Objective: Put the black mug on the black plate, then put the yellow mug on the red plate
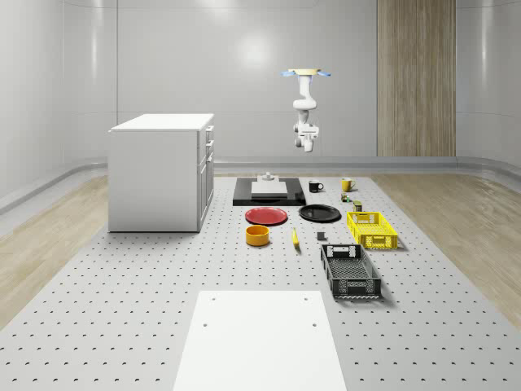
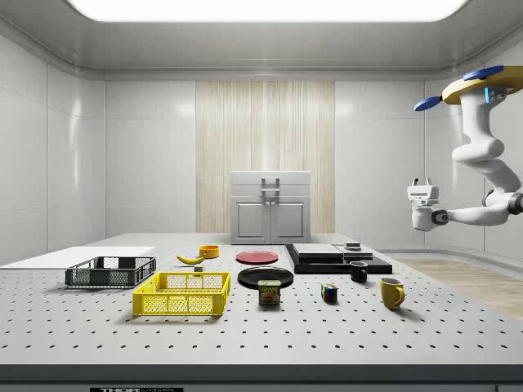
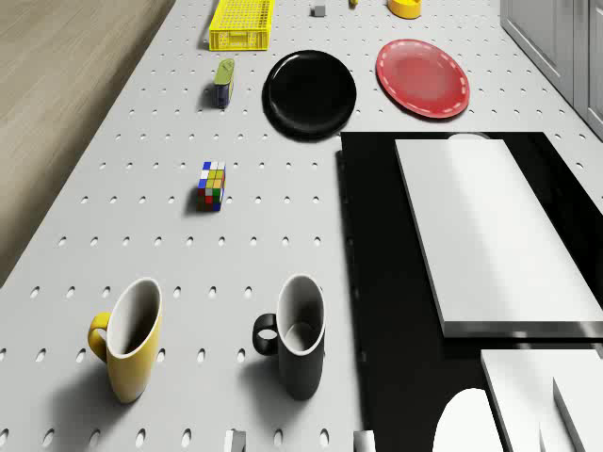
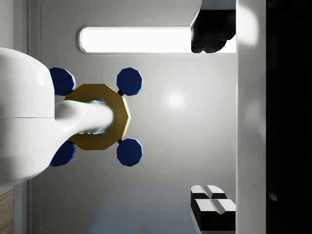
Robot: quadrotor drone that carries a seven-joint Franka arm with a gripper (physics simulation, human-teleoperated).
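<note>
White arm (image 1: 303, 106): in the whole-scene view it hangs from the hovering drone (image 1: 306, 73), bends in rounded, glossy segments, and carries the claw (image 1: 307, 147) high in the air above the far end of the pegboard table (image 1: 122, 309).
Mugs: the black mug (image 1: 315, 186) stands upright on the table beside a black slab (image 1: 244, 198). The yellow mug (image 1: 347, 184) stands just to its right in this view. Both are well below the claw.
Plates: the black plate (image 1: 319, 213) and the red plate (image 1: 267, 216) lie flat, round and bare, side by side and nearer the camera than the mugs.
Side view, pose: the gold-bodied, blue-rotored drone hovers at the view's right. The arm drops from it, elbows back, and reaches level toward the view's left, with the claw held clear above the table.
Side view, mugs: both stand on the table, apart from the plates.
Drone view, shapes: the mugs are smooth, tapered and open-mouthed, with their handles turned the same way. The tabletop is matte grey with a grid of holes. A multicoloured puzzle cube (image 3: 212, 185) sits between the mugs and the black plate, and the red plate has a pale beaded rim.
Wrist view, claw: its two dark fingers (image 4: 214, 36) stand wide apart, holding nothing. The drone's octagonal gold body and blue rotors show beyond the arm.
</note>
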